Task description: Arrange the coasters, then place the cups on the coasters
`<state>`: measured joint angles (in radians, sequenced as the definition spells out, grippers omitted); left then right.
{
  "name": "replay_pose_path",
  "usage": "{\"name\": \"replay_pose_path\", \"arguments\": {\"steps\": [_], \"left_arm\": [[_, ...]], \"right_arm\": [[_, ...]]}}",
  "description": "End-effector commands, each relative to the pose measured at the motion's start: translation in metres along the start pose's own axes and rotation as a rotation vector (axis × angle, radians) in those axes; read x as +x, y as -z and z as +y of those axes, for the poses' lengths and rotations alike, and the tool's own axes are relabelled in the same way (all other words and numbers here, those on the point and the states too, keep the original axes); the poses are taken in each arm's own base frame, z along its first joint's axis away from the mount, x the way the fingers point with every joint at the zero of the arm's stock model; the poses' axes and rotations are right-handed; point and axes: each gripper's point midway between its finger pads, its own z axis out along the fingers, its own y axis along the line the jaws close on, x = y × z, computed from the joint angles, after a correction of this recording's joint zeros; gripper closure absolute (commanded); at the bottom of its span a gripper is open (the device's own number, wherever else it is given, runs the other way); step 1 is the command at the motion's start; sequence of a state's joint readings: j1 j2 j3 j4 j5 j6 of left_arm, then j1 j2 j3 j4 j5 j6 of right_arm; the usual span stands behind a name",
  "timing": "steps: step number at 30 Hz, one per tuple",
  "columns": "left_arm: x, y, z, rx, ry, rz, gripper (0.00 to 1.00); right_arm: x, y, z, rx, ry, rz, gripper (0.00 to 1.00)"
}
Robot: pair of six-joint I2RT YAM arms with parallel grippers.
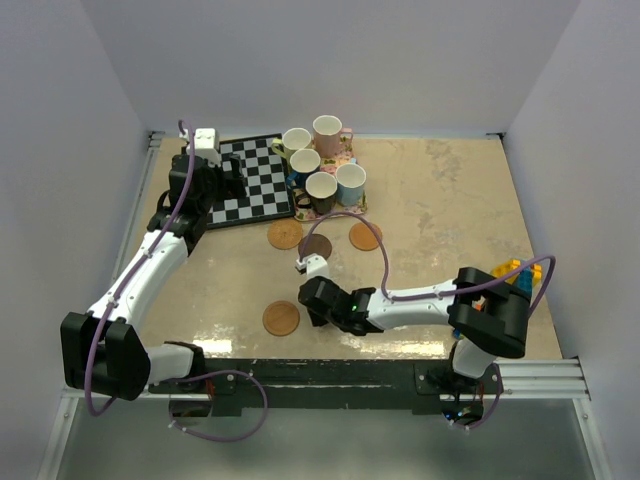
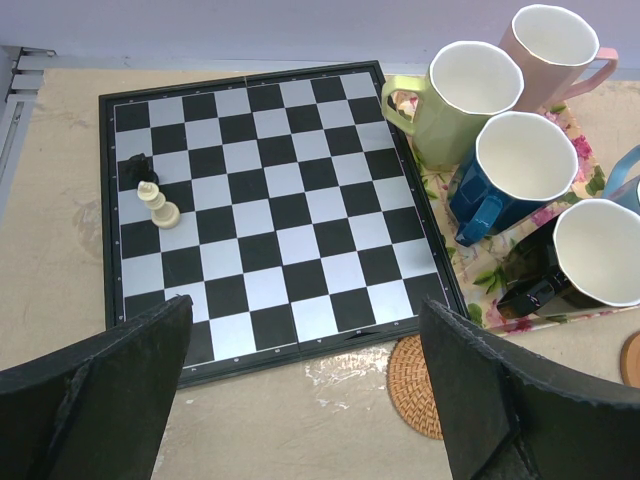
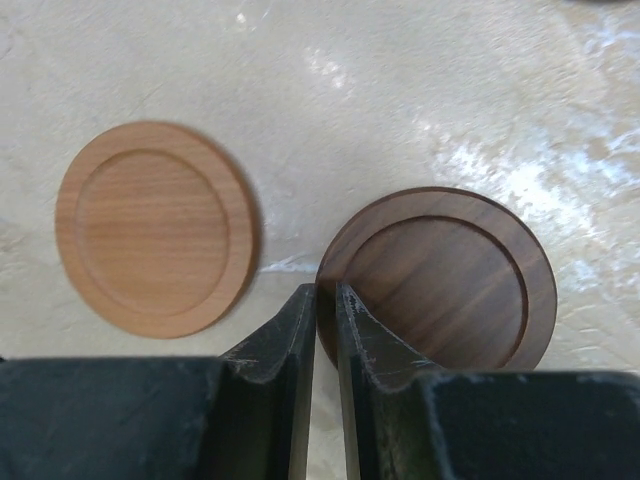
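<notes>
Right end effector [image 3: 326,292], fingers nearly pressed together, sits at the near rim of the dark brown coaster [image 3: 440,280], flat on the counter [image 3: 330,90]. Orange-brown coaster [image 3: 155,225] is just beside. Risk imo: tips skid off that thin edge & shove it into the neighbor.

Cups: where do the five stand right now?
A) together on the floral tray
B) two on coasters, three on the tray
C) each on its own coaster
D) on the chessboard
A: all five cups stand packed together on the floral tray beside the chessboard, and the coasters in view lie bare on the table.
</notes>
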<state>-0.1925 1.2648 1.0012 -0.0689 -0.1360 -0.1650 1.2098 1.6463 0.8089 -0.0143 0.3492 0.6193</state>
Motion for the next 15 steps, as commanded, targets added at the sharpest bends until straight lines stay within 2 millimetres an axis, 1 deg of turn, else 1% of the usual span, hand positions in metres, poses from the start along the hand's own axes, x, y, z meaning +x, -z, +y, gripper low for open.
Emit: {"name": "replay_pose_path", "arguments": {"steps": [1,3,8,12,15], "left_arm": [[-0.011,0.000,-0.006,0.018,0.009,-0.045,0.01],[-0.011,0.000,-0.005,0.016,0.008,-0.042,0.01],[-0.011,0.000,-0.005,0.014,0.008,-0.043,0.01],[-0.010,0.000,-0.005,0.014,0.007,-0.041,0.01],[-0.011,0.000,-0.005,0.015,0.007,-0.044,0.01]], "right_arm": [[0.077,0.015,-0.006,0.007,0.028,0.254,0.83],[0.082,0.017,-0.001,0.000,0.032,0.260,0.83],[0.081,0.022,0.006,-0.013,0.026,0.258,0.83],[0.072,0.023,0.010,-0.012,0.026,0.233,0.83],[0.061,0.025,0.014,-0.011,0.027,0.207,0.82]]}}
